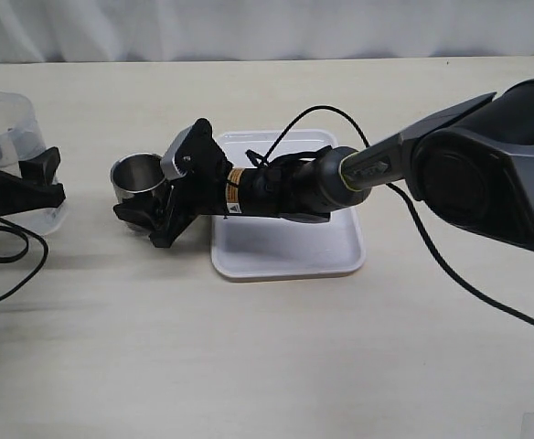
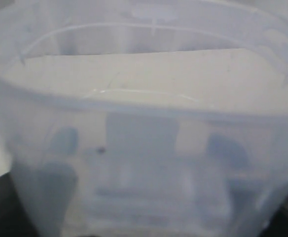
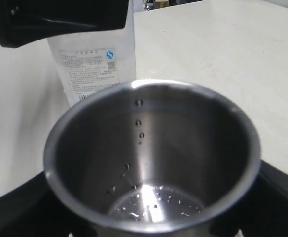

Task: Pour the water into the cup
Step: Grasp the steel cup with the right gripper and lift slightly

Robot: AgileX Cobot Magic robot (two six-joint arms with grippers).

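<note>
Right gripper (image 1: 148,190) bracketing the cup (image 1: 137,176) ahead of the pour

The cup is standing on the table (image 1: 249,347) just left of the white tray (image 1: 285,261), jaws flanking it, grip unclear; at far left, the left gripper (image 1: 16,187) is clamping the clear container (image 1: 6,123). Steadying the cup upright before tipping looks wise.
</note>
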